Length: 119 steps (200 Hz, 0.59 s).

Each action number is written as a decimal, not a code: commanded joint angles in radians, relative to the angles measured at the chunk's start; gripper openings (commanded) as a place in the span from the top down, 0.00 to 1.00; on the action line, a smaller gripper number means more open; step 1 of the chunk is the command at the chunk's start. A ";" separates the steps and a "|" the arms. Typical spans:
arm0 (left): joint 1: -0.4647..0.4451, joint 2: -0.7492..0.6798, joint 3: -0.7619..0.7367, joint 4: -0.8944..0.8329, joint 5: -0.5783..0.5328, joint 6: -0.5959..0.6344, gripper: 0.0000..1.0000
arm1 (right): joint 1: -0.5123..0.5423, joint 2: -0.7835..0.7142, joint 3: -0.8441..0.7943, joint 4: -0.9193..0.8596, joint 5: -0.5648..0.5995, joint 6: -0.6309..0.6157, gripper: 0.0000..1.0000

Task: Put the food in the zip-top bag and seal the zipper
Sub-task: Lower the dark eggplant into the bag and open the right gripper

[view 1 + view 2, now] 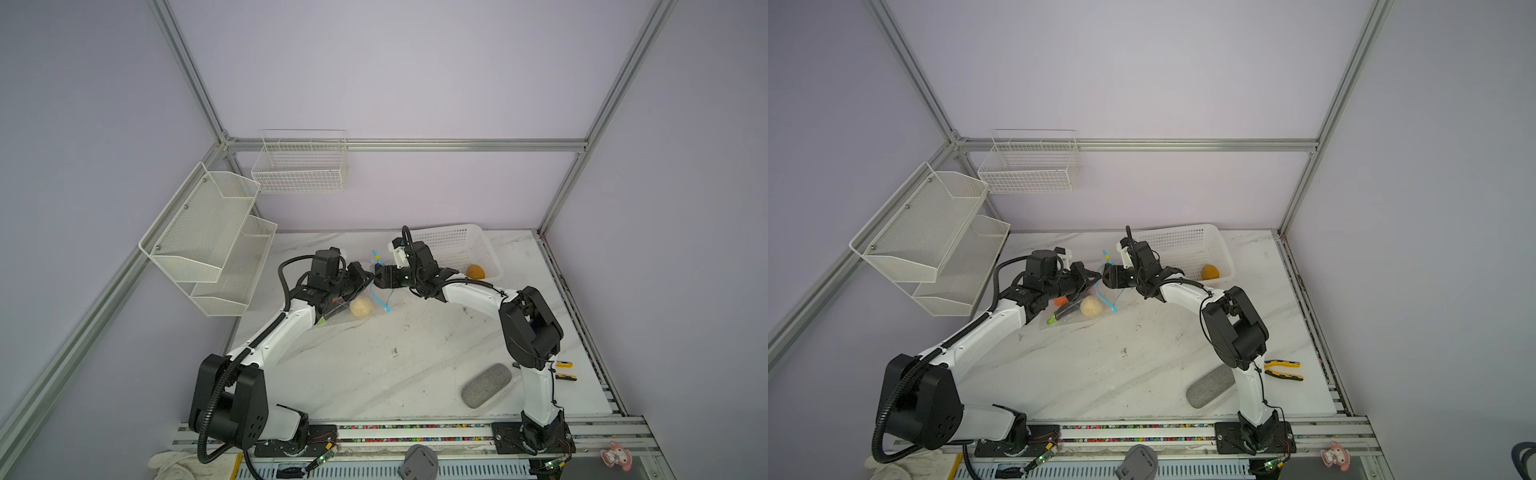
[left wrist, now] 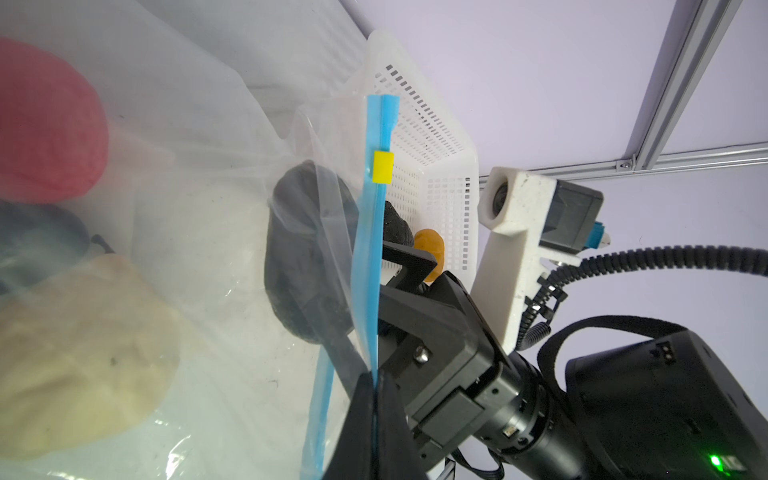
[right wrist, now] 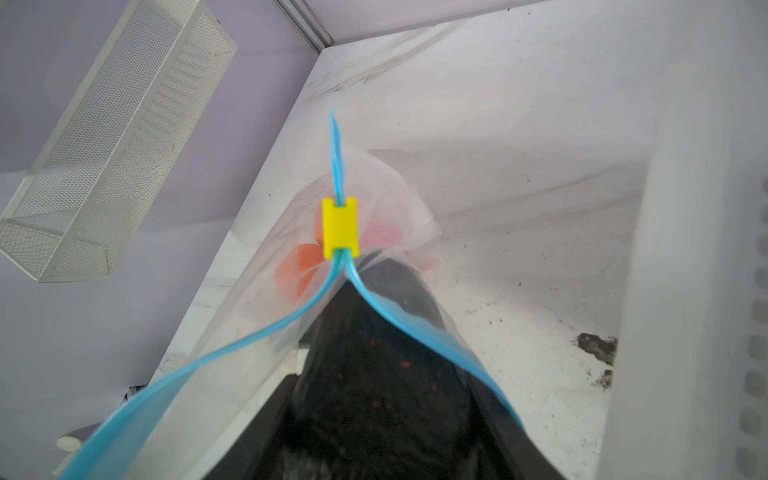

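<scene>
The clear zip-top bag (image 1: 338,311) lies at mid-table, mouth lifted. My left gripper (image 2: 375,378) is shut on its blue zipper (image 2: 368,249), below the yellow tab (image 2: 382,166). My right gripper (image 3: 382,415) holds a black food piece (image 3: 374,374) with red dots, pushed between the parted zipper strips (image 3: 415,324). Inside the bag lie a cream piece (image 1: 1091,307), an orange piece (image 3: 301,270) and a pink piece (image 2: 45,120). In both top views the grippers (image 1: 365,279) (image 1: 379,277) meet tip to tip. A yellow-brown piece (image 1: 475,272) sits in the basket.
The white perforated basket (image 1: 461,249) stands right behind the right gripper. A grey oval pad (image 1: 486,385) and yellow-handled pliers (image 1: 1283,370) lie at the front right. White mesh shelves (image 1: 208,232) and a wire basket (image 1: 299,166) hang on the walls.
</scene>
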 commanded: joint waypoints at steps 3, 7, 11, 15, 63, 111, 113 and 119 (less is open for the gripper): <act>-0.002 -0.017 0.047 0.031 0.026 0.026 1.00 | 0.007 0.004 -0.011 0.055 0.022 0.017 0.49; -0.002 -0.017 0.047 0.031 0.026 0.026 1.00 | 0.007 0.003 -0.012 0.055 0.028 0.017 0.49; -0.002 -0.016 0.047 0.031 0.025 0.025 1.00 | 0.007 0.002 -0.012 0.055 0.033 0.017 0.49; -0.001 -0.015 0.046 0.031 0.025 0.026 1.00 | 0.007 0.002 -0.013 0.053 0.041 0.016 0.49; -0.002 -0.014 0.041 0.037 0.029 0.026 1.00 | 0.007 0.006 -0.012 0.036 0.094 0.011 0.46; -0.002 -0.017 0.039 0.037 0.028 0.025 1.00 | 0.008 0.012 -0.011 0.035 0.105 0.011 0.41; -0.001 -0.017 0.038 0.037 0.029 0.025 1.00 | 0.008 0.013 -0.009 0.034 0.105 0.011 0.40; -0.002 -0.018 0.039 0.037 0.028 0.025 1.00 | 0.009 0.013 -0.010 0.033 0.107 0.011 0.40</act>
